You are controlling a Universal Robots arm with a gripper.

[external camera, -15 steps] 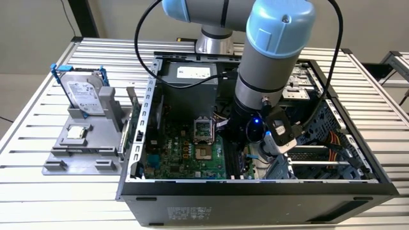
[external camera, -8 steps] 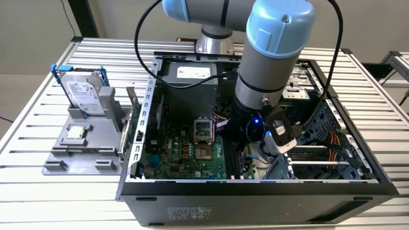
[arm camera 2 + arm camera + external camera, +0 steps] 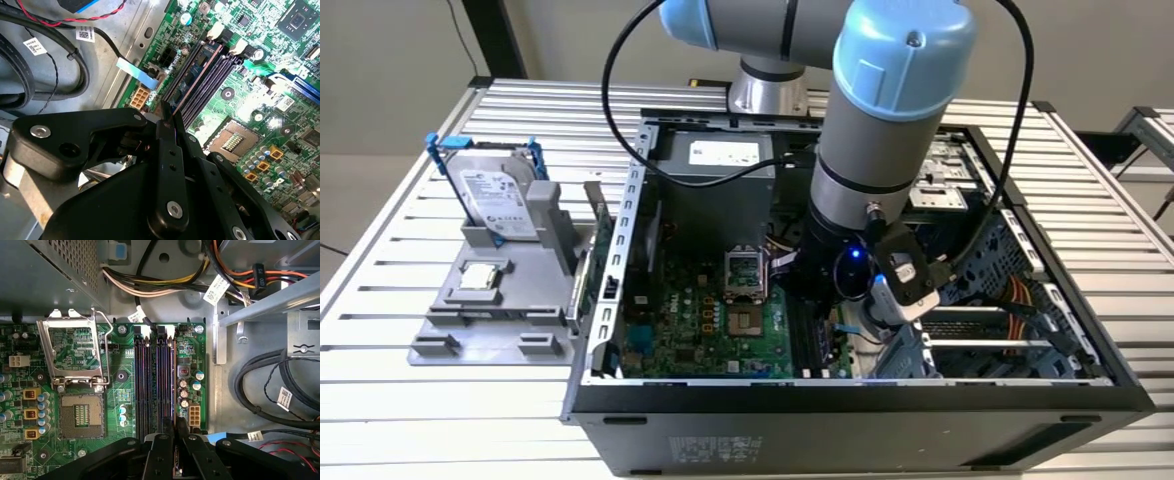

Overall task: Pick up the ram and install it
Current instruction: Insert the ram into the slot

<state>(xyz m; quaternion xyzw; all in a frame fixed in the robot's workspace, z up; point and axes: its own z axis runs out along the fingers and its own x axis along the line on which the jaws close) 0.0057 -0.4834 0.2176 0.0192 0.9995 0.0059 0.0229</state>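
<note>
Even, diffuse room light falls on the slatted table [image 3: 440, 400] in the exterior view, with soft shadows only. Inside the computer case [image 3: 854, 420] the light is dimmer, and a small blue lamp [image 3: 853, 252] glows on the arm. In the second wrist view, glare whitens the green circuit board [image 3: 265, 117] beside the memory slots [image 3: 210, 80]. The near black gripper [image 3: 167, 125] appears slightly soft.

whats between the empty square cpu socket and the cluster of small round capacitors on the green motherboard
The parallel long dark memory slots run between the empty square CPU socket and the small round capacitors, seen in the first wrist view.
</note>
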